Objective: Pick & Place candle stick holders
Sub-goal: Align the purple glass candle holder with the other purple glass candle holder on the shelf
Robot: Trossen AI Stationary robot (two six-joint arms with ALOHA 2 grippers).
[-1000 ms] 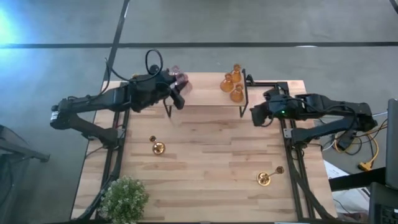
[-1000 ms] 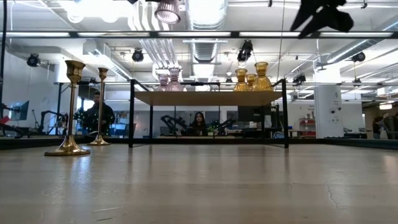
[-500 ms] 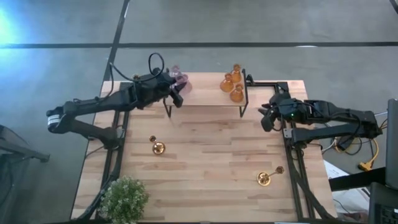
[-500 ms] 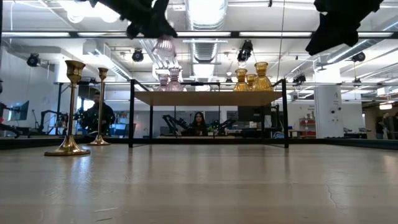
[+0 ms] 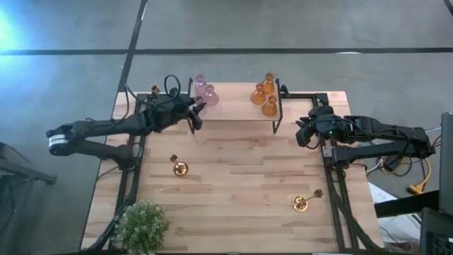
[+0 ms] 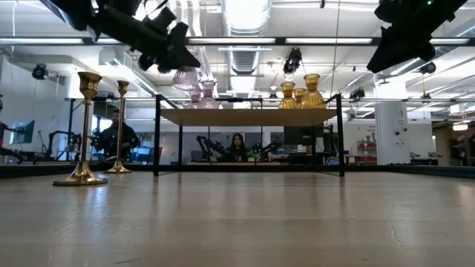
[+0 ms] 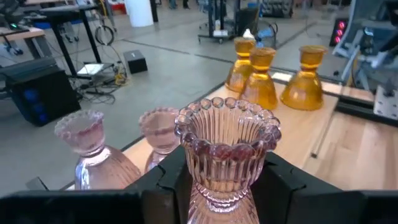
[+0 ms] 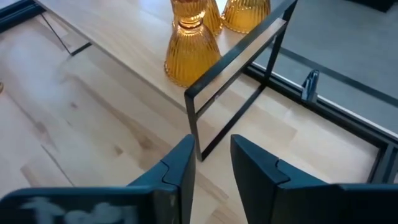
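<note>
Here, left gripper point(image 7: 227, 180) clamped on a pink glass holder point(image 7: 226, 155), raised near two pink ones point(image 5: 204, 91) at eleven o'clock, right gripper point(image 8: 211, 163) slightly parted, empty.

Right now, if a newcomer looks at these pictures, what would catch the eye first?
First, the ribbed pink glass candle holder clamped in the left gripper, lifted beside two other pink glass holders on the raised wooden shelf. Then the three amber glass holders at the shelf's other end, near the empty right gripper.
</note>
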